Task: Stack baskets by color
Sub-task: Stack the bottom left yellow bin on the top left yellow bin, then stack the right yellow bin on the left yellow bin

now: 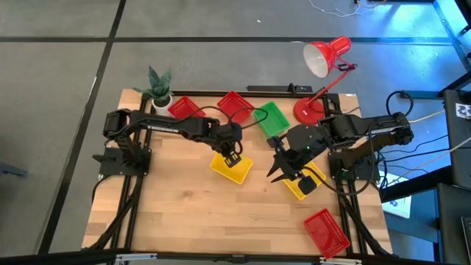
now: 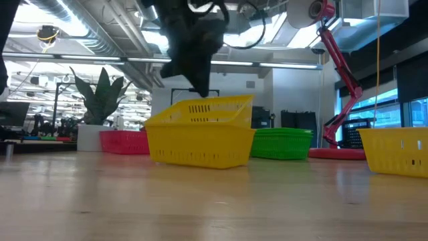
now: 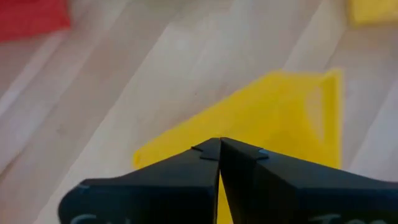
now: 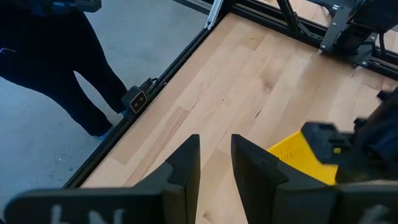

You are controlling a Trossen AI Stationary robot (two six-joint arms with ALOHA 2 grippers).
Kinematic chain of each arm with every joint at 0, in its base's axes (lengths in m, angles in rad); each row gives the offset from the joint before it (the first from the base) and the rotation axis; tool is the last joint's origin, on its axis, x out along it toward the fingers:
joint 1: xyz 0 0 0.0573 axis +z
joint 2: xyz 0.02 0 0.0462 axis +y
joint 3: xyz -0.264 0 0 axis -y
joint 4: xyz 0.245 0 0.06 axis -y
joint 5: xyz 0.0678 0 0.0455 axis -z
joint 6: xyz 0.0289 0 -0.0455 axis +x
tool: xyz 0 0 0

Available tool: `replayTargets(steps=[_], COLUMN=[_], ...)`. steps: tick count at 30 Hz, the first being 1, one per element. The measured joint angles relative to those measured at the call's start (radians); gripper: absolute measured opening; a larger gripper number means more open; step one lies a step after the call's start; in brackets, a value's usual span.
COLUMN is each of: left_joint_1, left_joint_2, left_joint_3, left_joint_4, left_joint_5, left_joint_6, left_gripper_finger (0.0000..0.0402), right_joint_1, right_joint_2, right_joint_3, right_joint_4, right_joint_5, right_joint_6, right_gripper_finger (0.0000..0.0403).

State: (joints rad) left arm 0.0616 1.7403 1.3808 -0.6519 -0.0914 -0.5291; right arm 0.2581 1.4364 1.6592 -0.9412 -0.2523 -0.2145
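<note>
A yellow basket [image 1: 234,169] lies mid-table. In the low view a yellow basket [image 2: 204,110] sits tilted, apart from a second yellow one [image 2: 200,148]. My left gripper [image 1: 232,154] is shut at its far rim. My right gripper [image 1: 280,173] hangs open above the table to the right and touches nothing. Below it lies another yellow basket [image 1: 299,188]. Two red baskets [image 1: 184,107] [image 1: 235,105] and a green one [image 1: 271,118] rest at the far edge. A third red basket [image 1: 326,230] lies near the front right corner. My left gripper pinches the tilted yellow basket's upper rim [image 2: 200,102] between its two fingers [image 3: 249,180], coming from above and slanting down. A yellow sliver shows between the shut fingers. The basket's lower side rests on the table.
A potted plant [image 1: 159,90] stands at the far left corner and a red desk lamp [image 1: 324,66] at the far right. A person in dark trousers [image 4: 56,68] stands beside the table. Bare wood shows along the near left part of the table [image 1: 176,213].
</note>
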Motion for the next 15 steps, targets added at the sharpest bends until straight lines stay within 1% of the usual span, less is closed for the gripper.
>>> replayTargets(steps=[1, 4, 6, 8, 10, 12, 15], left_joint_1=[0.000, 0.001, 0.001, 0.001, 0.001, 0.001, 0.001], left_joint_2=[0.008, 0.019, 0.042, 0.051, 0.055, 0.044, -0.005], left_joint_3=[0.000, -0.007, -0.005, -0.007, -0.007, -0.006, 0.017], left_joint_4=[0.018, -0.005, 0.021, -0.007, 0.023, 0.013, -0.009], left_joint_5=[0.000, -0.002, 0.001, 0.007, 0.015, 0.015, 0.013], left_joint_6=[0.000, 0.010, 0.015, 0.016, 0.016, 0.016, 0.029], left_gripper_finger=[0.0001, 0.0000, 0.0000, 0.0000, 0.0000, 0.0000, 0.0000], right_joint_1=[0.000, 0.000, 0.000, 0.000, 0.000, 0.000, 0.000], right_joint_2=[0.000, 0.000, 0.000, 0.000, 0.001, 0.001, 0.001], right_joint_3=[0.000, 0.000, 0.000, 0.000, 0.000, 0.000, 0.000], right_joint_4=[0.000, 0.000, 0.001, 0.001, 0.003, 0.003, -0.005], right_joint_5=[0.000, 0.000, 0.000, 0.000, -0.001, -0.001, -0.002], right_joint_6=[0.000, 0.000, 0.000, 0.002, 0.005, 0.008, 0.064], right_gripper_finger=[0.0091, 0.0091, 0.0091, 0.0091, 0.0091, 0.0091, 0.0091])
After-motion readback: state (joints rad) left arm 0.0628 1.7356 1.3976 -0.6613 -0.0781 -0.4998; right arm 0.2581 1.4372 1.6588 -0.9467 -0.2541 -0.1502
